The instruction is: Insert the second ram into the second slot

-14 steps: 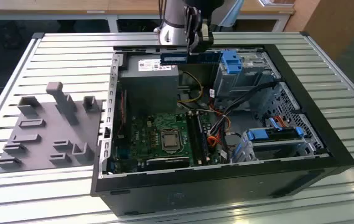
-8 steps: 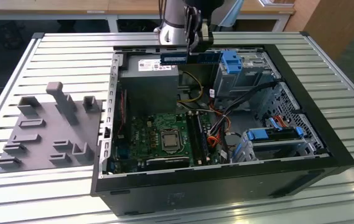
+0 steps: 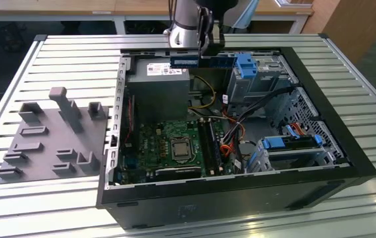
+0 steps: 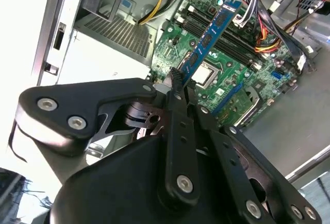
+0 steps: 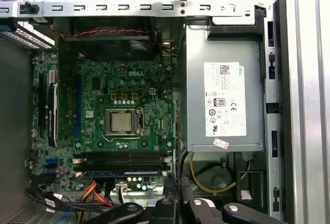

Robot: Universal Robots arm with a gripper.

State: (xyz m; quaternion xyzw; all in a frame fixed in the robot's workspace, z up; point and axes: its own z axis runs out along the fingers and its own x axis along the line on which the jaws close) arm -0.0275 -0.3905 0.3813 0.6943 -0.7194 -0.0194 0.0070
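Note:
My gripper (image 3: 203, 54) hangs above the rear of the open computer case (image 3: 346, 148), beside the power supply. It is shut on the middle of the second ram (image 3: 184, 61), a thin blue stick with a pale label. The stick lies level and reaches out on both sides of the gripper. In the second wrist view the stick (image 4: 209, 38) juts out from the gripper (image 4: 175, 79), high over the green motherboard (image 4: 227, 74). In the first wrist view the memory slots (image 5: 121, 159) lie at the board's edge. Another blue stick (image 5: 121, 173) sits in one slot, with dark empty slots beside it.
A grey power supply (image 5: 221, 100) fills the case's rear corner. Blue drive-bay clips (image 3: 244, 64) and drive cages (image 3: 294, 141) stand on the exterior view's right, with cables (image 3: 241, 106) between. A grey fixture block with upright pegs (image 3: 49, 144) rests on the slatted table, left of the case.

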